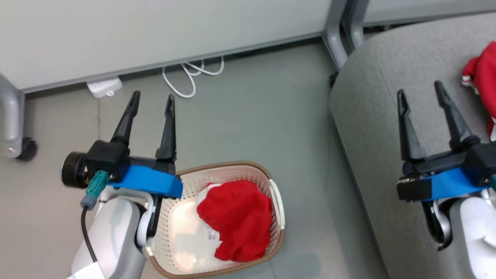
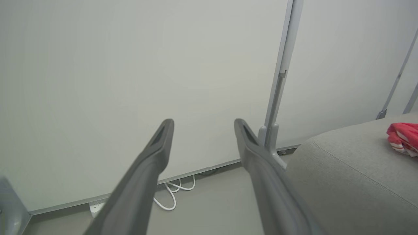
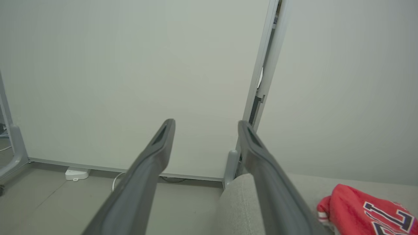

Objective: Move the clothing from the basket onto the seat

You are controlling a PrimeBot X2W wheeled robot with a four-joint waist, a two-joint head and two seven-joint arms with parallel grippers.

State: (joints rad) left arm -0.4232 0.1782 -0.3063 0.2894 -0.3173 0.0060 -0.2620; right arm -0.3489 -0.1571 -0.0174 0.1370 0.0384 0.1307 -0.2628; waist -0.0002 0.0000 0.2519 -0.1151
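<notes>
Grey floor (image 1: 240, 116): basket (image 1: 232, 166) holds red garment (image 1: 236, 219); second garment (image 1: 484, 73) on seat (image 1: 379, 116) (right edge). Left gripper (image 1: 153, 95), right gripper (image 1: 419, 87) spread, empty.

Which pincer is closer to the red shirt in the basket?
Left. The left pincer hovers at the basket edge, just left of the red shirt; the right pincer is off over the grey seat.

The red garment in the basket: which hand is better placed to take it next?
Left, probably. The left hand is open right beside the basket holding the red garment. The right hand, also open, is over the seat, farther away.
</notes>
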